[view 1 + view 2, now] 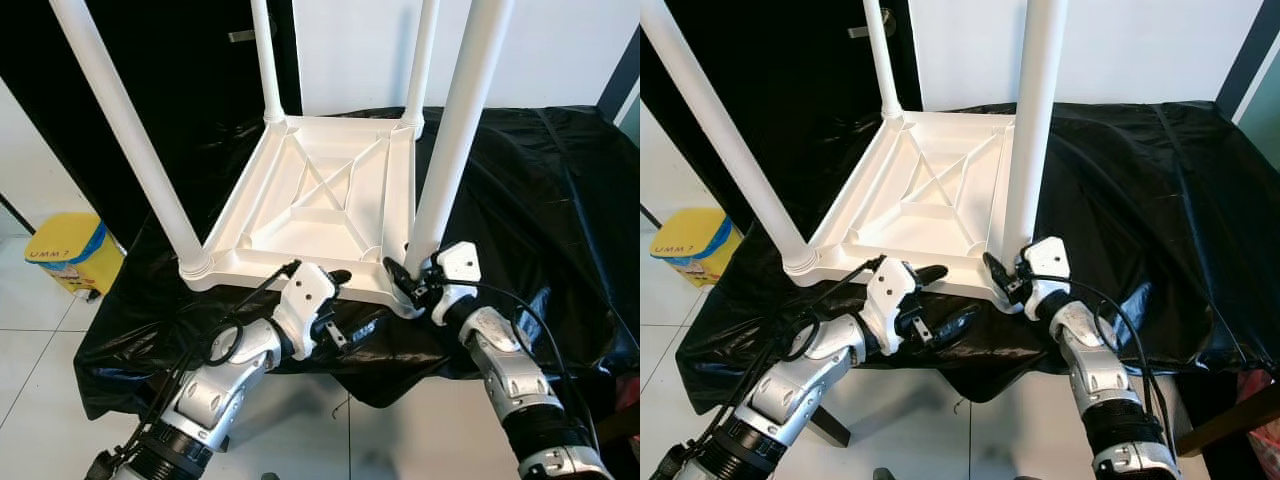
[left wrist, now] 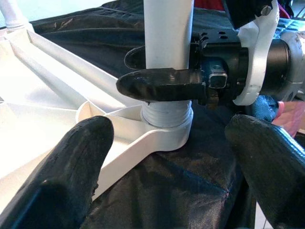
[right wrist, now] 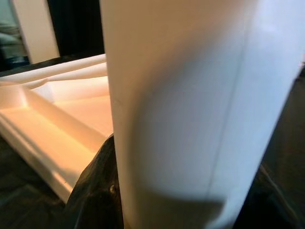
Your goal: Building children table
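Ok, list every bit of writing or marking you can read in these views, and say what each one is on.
"UMM 7", roughly: dark print on the yellow bin on the floor to the robot's left of the covered table; small, so the reading is uncertain.
White table top, its legs, the black cover: no text to be seen.
Left gripper and right gripper: no legible marking.

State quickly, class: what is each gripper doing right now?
Left gripper: open, holding nothing, fingers either side of the table top's near edge.
Right gripper: closed around the near right table leg, just above its socket.
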You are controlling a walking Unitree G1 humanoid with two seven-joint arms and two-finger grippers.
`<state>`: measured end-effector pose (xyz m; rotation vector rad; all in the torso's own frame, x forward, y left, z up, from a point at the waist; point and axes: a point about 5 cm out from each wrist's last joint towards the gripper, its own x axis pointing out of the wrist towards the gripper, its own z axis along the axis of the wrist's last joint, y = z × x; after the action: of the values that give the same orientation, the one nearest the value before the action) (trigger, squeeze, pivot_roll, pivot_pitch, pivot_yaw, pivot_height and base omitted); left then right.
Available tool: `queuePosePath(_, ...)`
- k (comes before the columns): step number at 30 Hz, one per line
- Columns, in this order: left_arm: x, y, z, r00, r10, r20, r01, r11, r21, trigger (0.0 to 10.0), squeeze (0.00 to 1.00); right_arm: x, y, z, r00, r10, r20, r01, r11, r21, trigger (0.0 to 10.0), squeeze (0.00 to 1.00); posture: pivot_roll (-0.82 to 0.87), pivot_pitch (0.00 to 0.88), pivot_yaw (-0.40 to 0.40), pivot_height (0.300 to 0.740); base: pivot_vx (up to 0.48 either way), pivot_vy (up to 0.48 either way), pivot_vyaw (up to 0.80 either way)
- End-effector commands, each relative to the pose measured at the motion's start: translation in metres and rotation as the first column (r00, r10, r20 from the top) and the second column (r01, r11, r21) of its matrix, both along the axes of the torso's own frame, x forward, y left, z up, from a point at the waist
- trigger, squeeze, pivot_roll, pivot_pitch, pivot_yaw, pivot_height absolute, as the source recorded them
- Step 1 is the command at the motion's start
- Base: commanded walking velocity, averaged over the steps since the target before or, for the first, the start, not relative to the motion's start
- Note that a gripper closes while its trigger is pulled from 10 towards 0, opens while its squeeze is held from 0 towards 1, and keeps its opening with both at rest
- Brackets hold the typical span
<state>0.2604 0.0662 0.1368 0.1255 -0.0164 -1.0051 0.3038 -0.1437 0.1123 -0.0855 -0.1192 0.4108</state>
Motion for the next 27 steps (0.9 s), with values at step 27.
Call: queuePosePath(27,-0.008,-0.003,0.001,0.995,-0.097,-0.015,0.097,0.995,0.014,10.0,0.00,-0.017,0.013,-0.014,0.885,-0.452,-0.113,0.462,0.881,0.099,10.0,0.00,-0.14,0.000,0.054,0.740,0.000,0.000,0.00)
